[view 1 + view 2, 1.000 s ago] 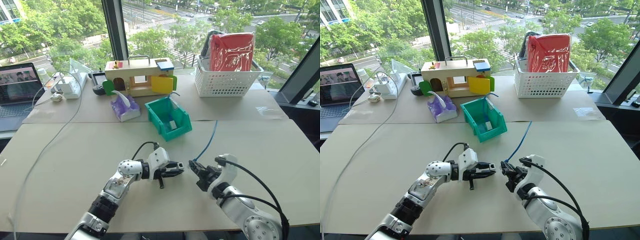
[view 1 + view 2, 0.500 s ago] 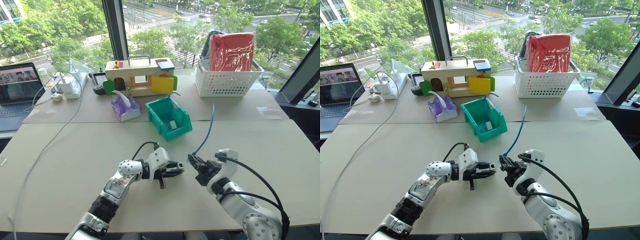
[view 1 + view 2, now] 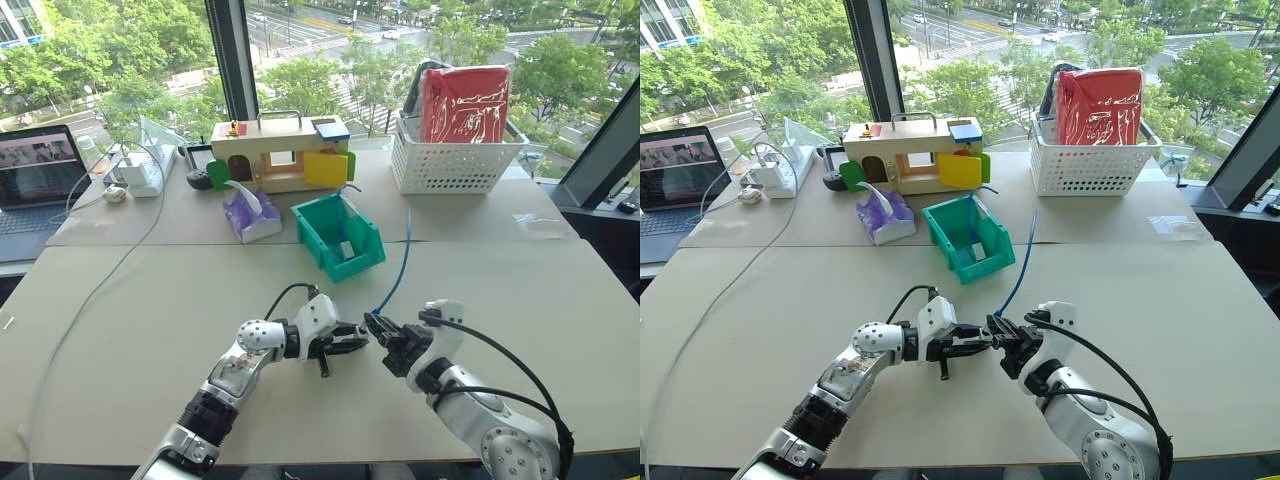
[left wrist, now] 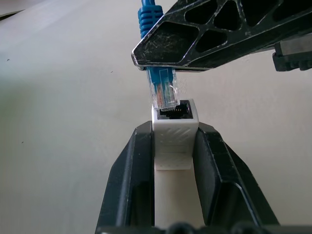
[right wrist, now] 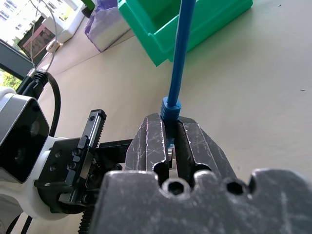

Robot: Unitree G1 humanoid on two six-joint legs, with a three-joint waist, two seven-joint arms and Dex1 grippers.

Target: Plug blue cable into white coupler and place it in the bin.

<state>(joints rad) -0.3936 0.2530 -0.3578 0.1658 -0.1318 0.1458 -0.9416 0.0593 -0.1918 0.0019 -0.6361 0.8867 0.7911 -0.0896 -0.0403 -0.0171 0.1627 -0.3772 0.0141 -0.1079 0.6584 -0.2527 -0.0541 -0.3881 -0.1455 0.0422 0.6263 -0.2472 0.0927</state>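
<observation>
Now, starting at the left, a laptop (image 3: 35,175) sits at the far edge of the table (image 3: 150,300), with a thin white cord (image 3: 95,290) trailing from that corner toward the near edge. Next comes the left gripper (image 3: 352,340), held above the table and closed on the white coupler (image 4: 174,127); in its wrist view the coupler stands upright between the two fingers (image 4: 131,170) with its dark socket facing outward. Behind it, farther back on the table, lie a purple packet (image 3: 250,213), a wooden toy box (image 3: 275,152) and the bin (image 3: 340,235), which is green and already holds a white coupler and a piece of blue cable. Just to the right of the left gripper is the right gripper (image 3: 378,328), shut on the blue cable (image 3: 402,262) right behind its clear plug (image 4: 163,92). Compared with a second ago, the right gripper has moved in toward the left one, so the gap between them is nearly gone and the cable's free length now leans over toward the bin. The plug tip sits at the rim of the socket, tilted and a little off to one side, not yet inside. I judge the insertion is about to start but needs the plug straightened first. Farthest right at the back stands a white basket (image 3: 455,160) with a red bag (image 3: 462,100).
</observation>
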